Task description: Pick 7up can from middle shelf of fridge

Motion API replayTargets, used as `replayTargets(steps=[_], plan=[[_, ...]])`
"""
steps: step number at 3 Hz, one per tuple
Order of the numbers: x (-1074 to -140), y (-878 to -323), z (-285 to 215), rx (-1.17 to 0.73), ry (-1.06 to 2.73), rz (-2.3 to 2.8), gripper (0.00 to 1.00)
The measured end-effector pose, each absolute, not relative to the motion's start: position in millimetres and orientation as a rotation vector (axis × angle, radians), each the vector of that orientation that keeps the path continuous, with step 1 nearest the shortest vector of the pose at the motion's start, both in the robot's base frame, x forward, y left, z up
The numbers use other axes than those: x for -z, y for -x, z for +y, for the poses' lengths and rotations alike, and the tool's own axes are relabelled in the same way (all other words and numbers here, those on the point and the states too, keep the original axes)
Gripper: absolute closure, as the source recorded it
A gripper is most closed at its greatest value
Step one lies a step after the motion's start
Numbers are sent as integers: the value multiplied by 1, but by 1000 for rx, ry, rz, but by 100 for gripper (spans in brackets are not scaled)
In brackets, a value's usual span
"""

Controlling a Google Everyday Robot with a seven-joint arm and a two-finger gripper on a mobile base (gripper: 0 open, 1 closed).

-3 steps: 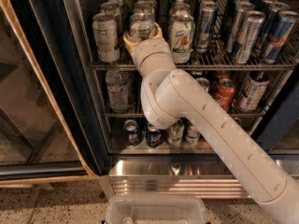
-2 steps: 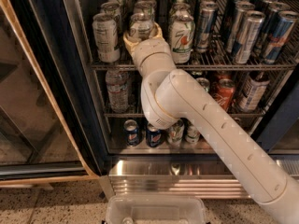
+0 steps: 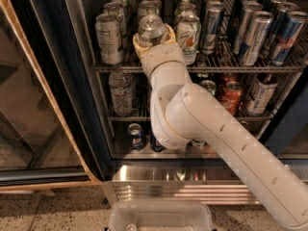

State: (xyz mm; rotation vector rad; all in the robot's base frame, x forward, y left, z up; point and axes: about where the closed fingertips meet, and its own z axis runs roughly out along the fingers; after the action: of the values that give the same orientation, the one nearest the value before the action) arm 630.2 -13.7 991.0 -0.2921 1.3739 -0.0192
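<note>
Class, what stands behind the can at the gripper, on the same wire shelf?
Behind the front can, where the gripper sits, more silver-topped cans line up toward the back of the wire shelf. The gripper covers the front can's lower body.

Clutter on my feed
I see a water bottle [image 3: 121, 93] left of centre, red cola cans [image 3: 231, 93] right of centre, slim blue cans [image 3: 284, 35] upper right, clear bin [image 3: 161, 216] bottom centre; gripper [image 3: 153, 33] upper centre.
</note>
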Motion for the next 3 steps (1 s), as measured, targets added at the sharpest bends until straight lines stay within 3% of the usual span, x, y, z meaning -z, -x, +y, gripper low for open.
replayTargets(steps=[3], plan=[[-1025, -558, -38, 46, 219, 1299, 100]])
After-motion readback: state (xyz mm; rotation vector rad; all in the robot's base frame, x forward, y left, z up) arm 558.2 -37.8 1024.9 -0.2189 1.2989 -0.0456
